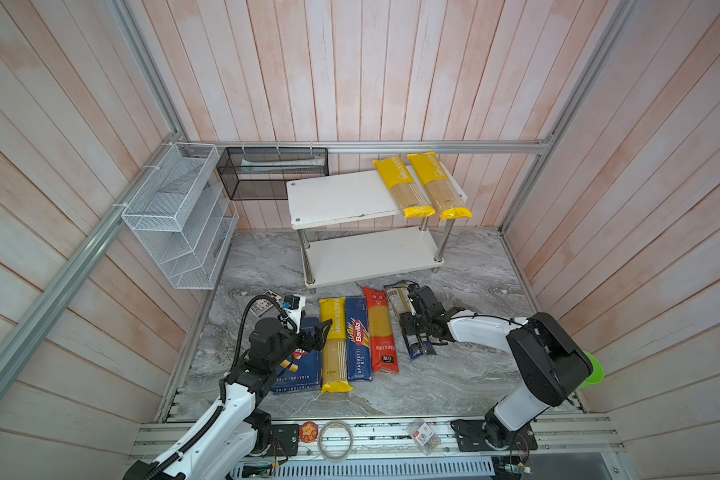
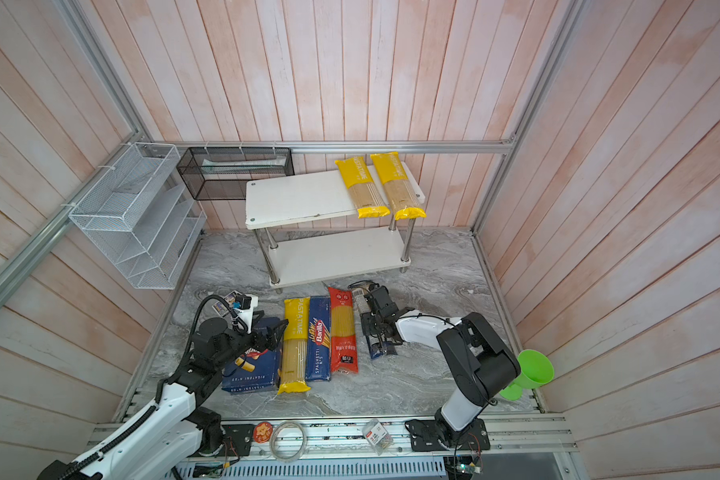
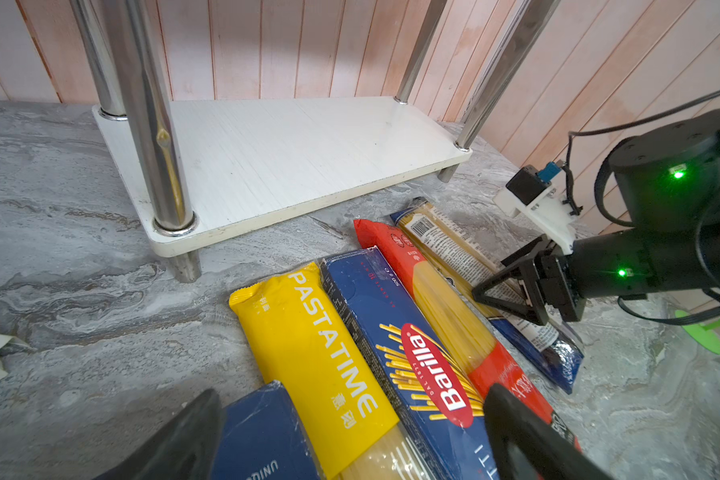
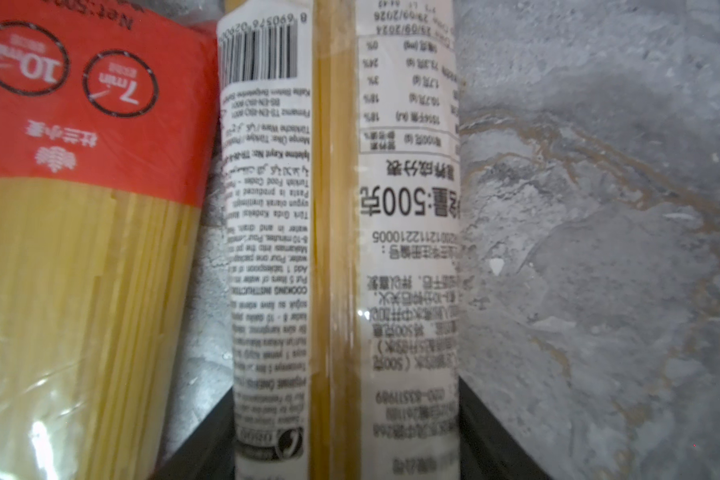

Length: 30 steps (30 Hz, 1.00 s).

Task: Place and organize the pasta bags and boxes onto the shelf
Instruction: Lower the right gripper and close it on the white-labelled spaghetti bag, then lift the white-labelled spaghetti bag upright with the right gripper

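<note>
The right claw (image 1: 414,330) straddles the white-labelled bag (image 4: 337,249) across its long axis (whether pinching, I cannot tell), shelf (image 1: 371,253) just beyond.

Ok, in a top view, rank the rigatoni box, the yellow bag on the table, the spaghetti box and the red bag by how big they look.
1. rigatoni box: widest, though partly hidden.
2. yellow bag: longest of the narrow packs.
3. spaghetti box and red bag: too alike to rank.
</note>
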{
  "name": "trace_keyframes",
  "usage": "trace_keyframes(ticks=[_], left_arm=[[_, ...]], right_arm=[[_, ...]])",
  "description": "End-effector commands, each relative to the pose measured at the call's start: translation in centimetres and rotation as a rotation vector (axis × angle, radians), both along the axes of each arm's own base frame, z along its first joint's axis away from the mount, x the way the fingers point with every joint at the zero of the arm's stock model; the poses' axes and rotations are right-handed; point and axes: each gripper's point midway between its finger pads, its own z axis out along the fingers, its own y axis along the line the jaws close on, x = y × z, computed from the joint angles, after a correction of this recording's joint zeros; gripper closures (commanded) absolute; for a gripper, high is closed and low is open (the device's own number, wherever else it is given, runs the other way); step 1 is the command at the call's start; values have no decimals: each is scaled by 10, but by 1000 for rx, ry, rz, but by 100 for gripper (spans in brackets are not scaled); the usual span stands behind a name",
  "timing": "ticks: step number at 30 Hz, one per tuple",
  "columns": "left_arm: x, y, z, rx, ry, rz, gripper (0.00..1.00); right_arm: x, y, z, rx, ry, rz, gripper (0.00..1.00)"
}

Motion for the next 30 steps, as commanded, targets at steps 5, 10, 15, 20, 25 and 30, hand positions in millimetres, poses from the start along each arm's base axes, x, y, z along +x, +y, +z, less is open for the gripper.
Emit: trace_keyframes(ticks=[5, 10, 15, 20, 25, 30], left_arm=[[2, -1, 13, 1, -41, -2, 0], [0, -1, 15, -2, -49, -6, 0], [2, 0, 14, -1, -44, 1, 0], [3, -1, 13, 1, -40, -2, 0], [2, 0, 14, 1, -42, 1, 0], [3, -1, 13, 2, -40, 0, 0]], right_arm=[[-20, -12, -8, -7, 48, -48, 47], [-17, -11, -1, 12, 21, -54, 55], [-14, -10, 5, 20, 6, -56, 67], [-17, -9, 17, 54, -15, -53, 72], [-19, -7, 40, 102, -57, -48, 77], [-25, -2, 71, 170, -92, -20, 80]])
